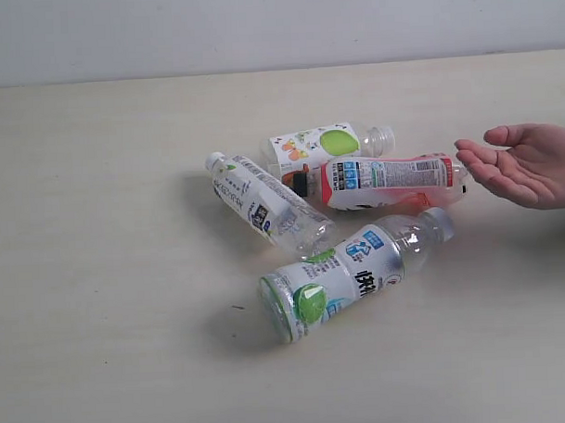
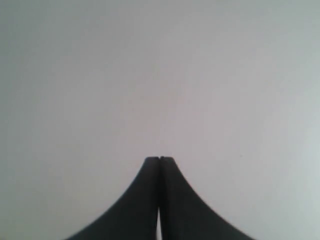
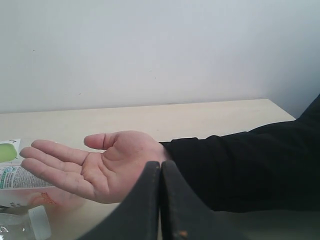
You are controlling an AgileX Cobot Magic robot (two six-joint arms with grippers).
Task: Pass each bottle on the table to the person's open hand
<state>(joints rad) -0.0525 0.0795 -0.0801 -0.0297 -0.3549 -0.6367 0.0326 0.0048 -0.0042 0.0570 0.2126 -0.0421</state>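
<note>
pale cream tabletop [image 1: 99, 274]. clear plastic green-apple-label bottle [image 1: 336, 276] lying flat: likely light, slick, crushable; take mid-label. black left gripper [image 2: 159, 159], right gripper [image 3: 160, 162] pressed together, empty.

Brightly and softly lit, with no hard glare.
Lit seemingly from the side of the person's open hand [image 1: 527, 166], judging by pale, soft-edged shadows thrown on the table [image 1: 99, 274] on the far side of the bottles [image 1: 383, 175] from the hand. Sharp across the exterior view, with small highlights on clear plastic near the hand. Washed to blank grey in the left wrist view, slightly soft at the left gripper [image 2: 159, 159]. Focused on the palm in the right wrist view, blurred at the right gripper [image 3: 160, 164] just before it.
</note>
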